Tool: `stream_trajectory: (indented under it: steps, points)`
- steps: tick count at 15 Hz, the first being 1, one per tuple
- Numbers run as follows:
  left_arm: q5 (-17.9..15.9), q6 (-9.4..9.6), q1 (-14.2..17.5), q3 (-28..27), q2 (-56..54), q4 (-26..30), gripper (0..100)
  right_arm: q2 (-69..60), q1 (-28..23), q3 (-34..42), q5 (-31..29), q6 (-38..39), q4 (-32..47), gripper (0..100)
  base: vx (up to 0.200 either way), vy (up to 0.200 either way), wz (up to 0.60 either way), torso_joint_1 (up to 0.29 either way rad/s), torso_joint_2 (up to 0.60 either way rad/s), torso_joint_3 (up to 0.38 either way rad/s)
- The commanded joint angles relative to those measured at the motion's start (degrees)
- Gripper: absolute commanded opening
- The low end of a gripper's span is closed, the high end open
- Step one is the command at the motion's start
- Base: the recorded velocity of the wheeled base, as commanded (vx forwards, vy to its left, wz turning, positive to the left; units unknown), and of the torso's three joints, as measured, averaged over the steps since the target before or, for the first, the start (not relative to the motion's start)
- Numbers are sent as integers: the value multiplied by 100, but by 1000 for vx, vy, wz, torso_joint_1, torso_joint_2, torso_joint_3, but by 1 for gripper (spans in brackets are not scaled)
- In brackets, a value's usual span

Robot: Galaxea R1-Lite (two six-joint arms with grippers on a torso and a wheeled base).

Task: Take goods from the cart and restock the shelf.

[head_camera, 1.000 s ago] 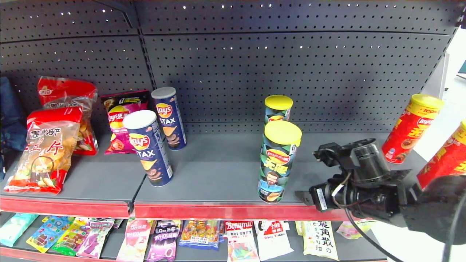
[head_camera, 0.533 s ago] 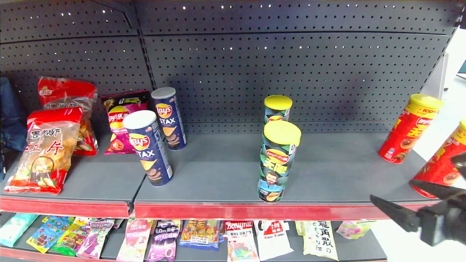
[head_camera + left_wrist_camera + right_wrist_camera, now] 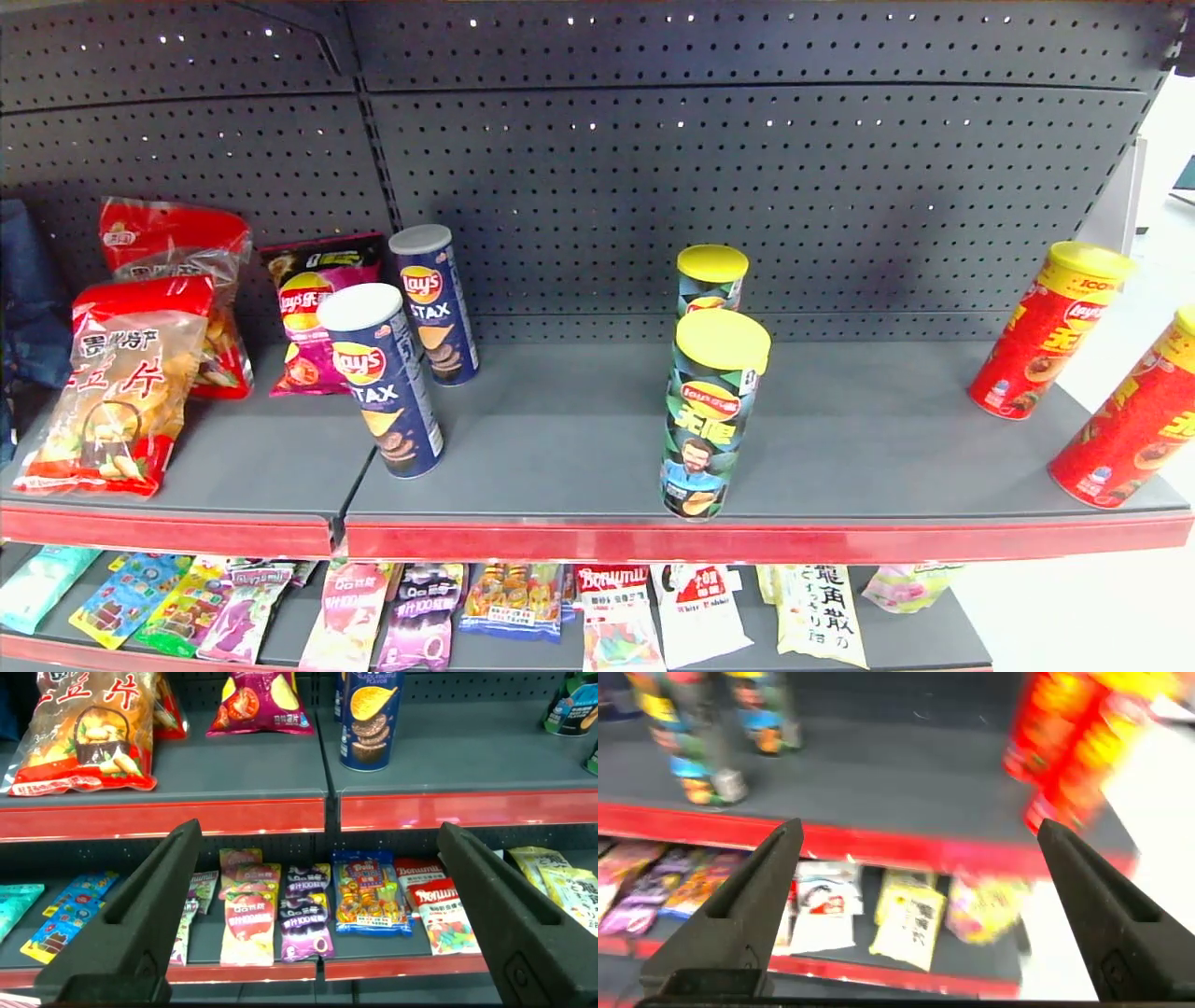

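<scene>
Red chip cans (image 3: 1050, 329) stand at the right end of the shelf (image 3: 868, 439) — left gripper (image 3: 320, 829) and right gripper (image 3: 920, 826) both gape empty, so a placing looks done; next, fetch goods from the cart.

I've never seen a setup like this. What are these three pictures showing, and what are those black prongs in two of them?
It is a two-armed robot restocking a shop shelf. The wide picture comes from its head camera: the shelf carries blue tubes, green tubes with yellow lids, red tubes and snack bags. The other two come from cameras on its wrists. The black prongs are gripper fingers. The left gripper and the right gripper are both open and hold nothing.
</scene>
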Motion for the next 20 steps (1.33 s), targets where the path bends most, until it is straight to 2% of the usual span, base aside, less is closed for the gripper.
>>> stream_trajectory:
  steps: [1, 3, 4, 5, 7, 10, 14, 20]
  points:
    - [1, -1, 5, 0, 8, 2, 100, -617, -43, 346, -90, 163, 131, 100, 0, 0, 0, 0, 0, 0]
    - [1, -1, 5, 9, 8, 2, 100, -617, -43, 909, -55, 444, -80, 100, 0, 0, 0, 0, 0, 0]
    - [1, -1, 5, 0, 8, 2, 100, -617, -43, 970, 200, 611, -291, 100, 0, 0, 0, 0, 0, 0]
    - [1, -1, 5, 0, 8, 2, 100, -608, -43, 1023, 429, 664, -141, 100, 0, 0, 0, 0, 0, 0]
    - [1, -1, 5, 0, 8, 2, 100, -599, -70, 1014, 631, 330, -89, 100, 0, 0, 0, 0, 0, 0]
    - [1, -1, 5, 0, 8, 2, 100, -819, -843, 1023, 639, 312, -98, 100, 0, 0, 0, 0, 0, 0]
    - [1, -1, 5, 9, 0, 2, 100, -1170, -729, 1023, 411, 312, -89, 100, 0, 0, 0, 0, 0, 0]
    - [1, -1, 5, 9, 0, 2, 100, -1170, -729, 1023, 516, 312, -89, 100, 0, 0, 0, 0, 0, 0]
